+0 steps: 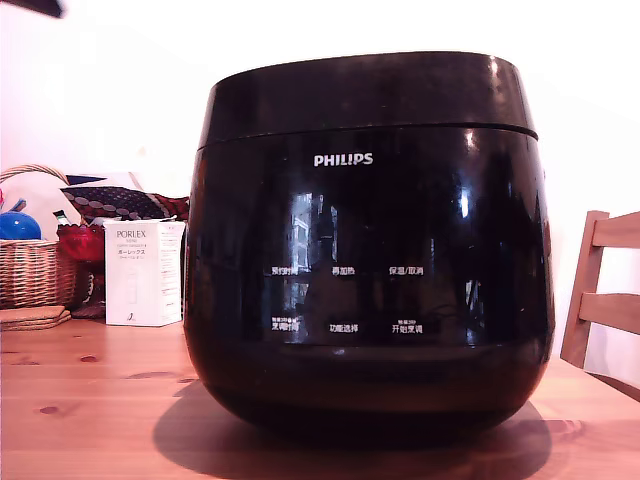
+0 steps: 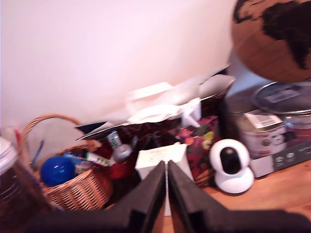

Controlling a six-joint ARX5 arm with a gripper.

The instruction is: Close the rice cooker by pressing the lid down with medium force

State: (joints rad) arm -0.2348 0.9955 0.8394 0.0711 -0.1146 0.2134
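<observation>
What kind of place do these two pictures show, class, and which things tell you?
Probably a home, not a lab: a rice cooker stands on a wooden table, with a wicker basket of odds and ends and a wooden chair nearby.

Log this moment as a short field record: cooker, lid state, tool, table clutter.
rice cooker: glossy black PHILIPS pot on the wooden table, filling the exterior view
lid: black lid sits down flat on the body, only a thin seam showing
tool: jaws together, nothing between them, seen mainly in the wrist view, facing clutter by the wall
clutter: wicker basket with a blue ball; white box; small white camera
beyond the cooker: wooden chair
</observation>
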